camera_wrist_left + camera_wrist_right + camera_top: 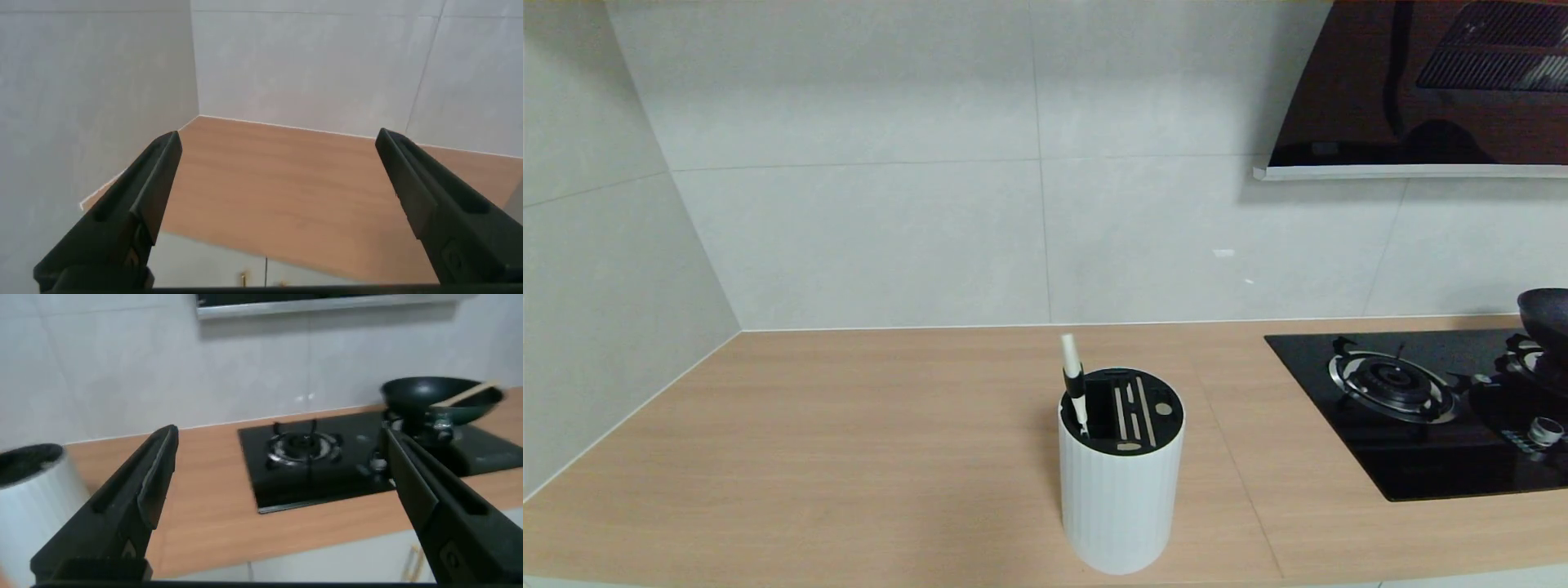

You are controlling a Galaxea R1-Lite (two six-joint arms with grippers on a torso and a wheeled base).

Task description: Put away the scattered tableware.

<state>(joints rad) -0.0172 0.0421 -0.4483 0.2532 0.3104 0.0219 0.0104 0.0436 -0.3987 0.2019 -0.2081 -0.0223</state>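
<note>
Counter (849, 457): light wood, hob (1421, 425) at right.
Holder (1121, 498): white ribbed cylinder, black slotted top, near front edge.
Left gripper (278, 140), right gripper (279, 434): jaws apart, empty.
Utensil (1072, 367): white handle, black band, standing in holder's left opening.
Step, judged: stowing near done. Next move calls for locating any remaining piece.

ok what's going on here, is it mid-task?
Nothing is being handled right now. The left gripper and right gripper are both open and empty. A white-handled utensil already stands in the white holder on the countertop, left of the stove.
</note>
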